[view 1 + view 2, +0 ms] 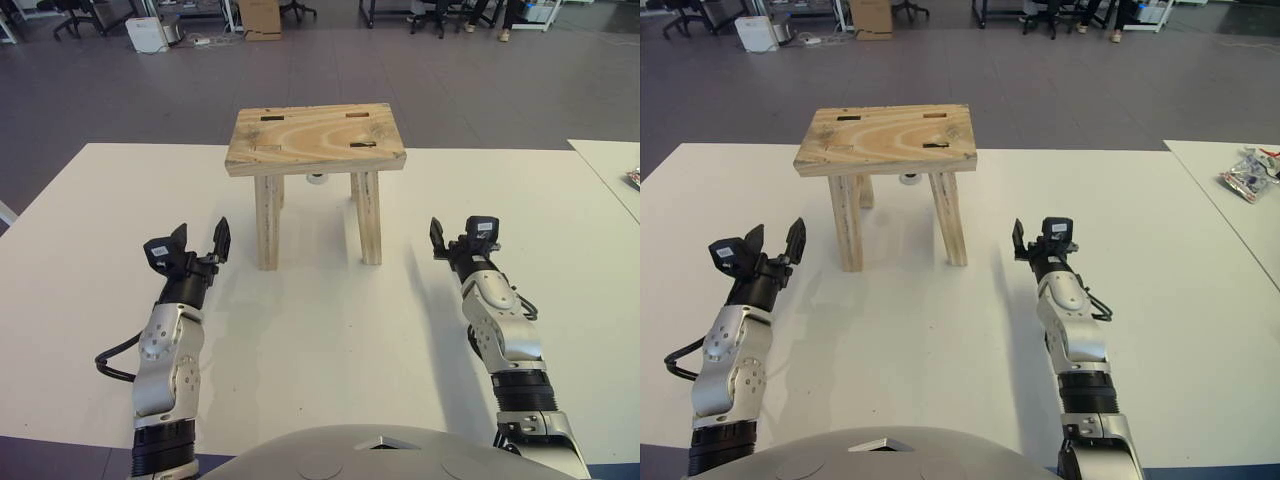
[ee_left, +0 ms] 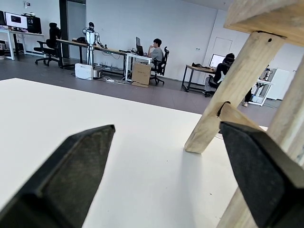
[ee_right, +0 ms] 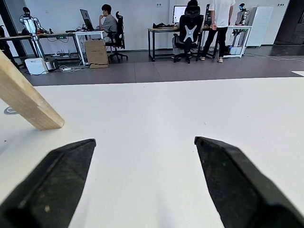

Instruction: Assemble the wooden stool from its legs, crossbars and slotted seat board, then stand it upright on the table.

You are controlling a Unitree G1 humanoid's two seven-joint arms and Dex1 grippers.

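Wooden stool [image 1: 315,150] stands upright on white table [image 1: 300,330], small white object [image 1: 317,179] beneath; both jaws gape wide, empty.

We find a front leg [image 1: 267,222] of the stool [image 1: 316,138] just inward of the left gripper [image 1: 200,234] jaws. Open counter [image 1: 330,340] lies ahead of the right gripper [image 1: 458,232] jaws.

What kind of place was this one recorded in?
Probably an open-plan robotics lab or office: desks and office chairs on a grey floor, a humanoid robot standing by one desk, and a white table bearing the assembled wooden stool.
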